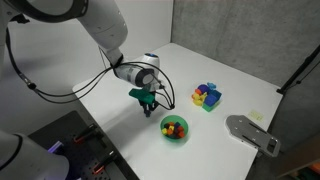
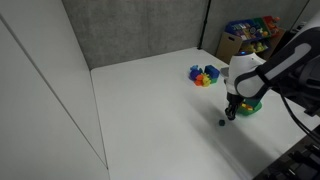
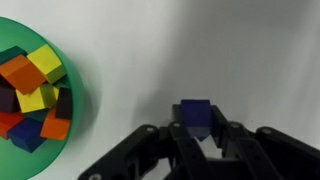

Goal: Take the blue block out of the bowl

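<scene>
The blue block (image 3: 195, 113) is out of the bowl (image 3: 85, 102). It is held above the white table (image 1: 235, 70), to the right of the bowl in the wrist view and clear of its rim. The gripper (image 3: 200, 129) comes in from the near edge of that view, and its two dark fingers (image 3: 176, 133) stand close on either side of the blue block. They grip it.

In an exterior view the gripper (image 1: 148, 103) points down at the table just left of the bowl (image 1: 176, 139), with the arm reaching in from the far left. In an exterior view a small dark spot, probably the blue block (image 2: 222, 124), shows at the gripper (image 2: 230, 115) tips. The bowl (image 2: 252, 108) shows just behind it.

The bowl holds a heap of blocks (image 3: 35, 85) in orange, yellow, red and darker colours. Farther right on the table lies a heap of more coloured blocks. A grey flat object (image 1: 250, 133) lies near the right edge.
</scene>
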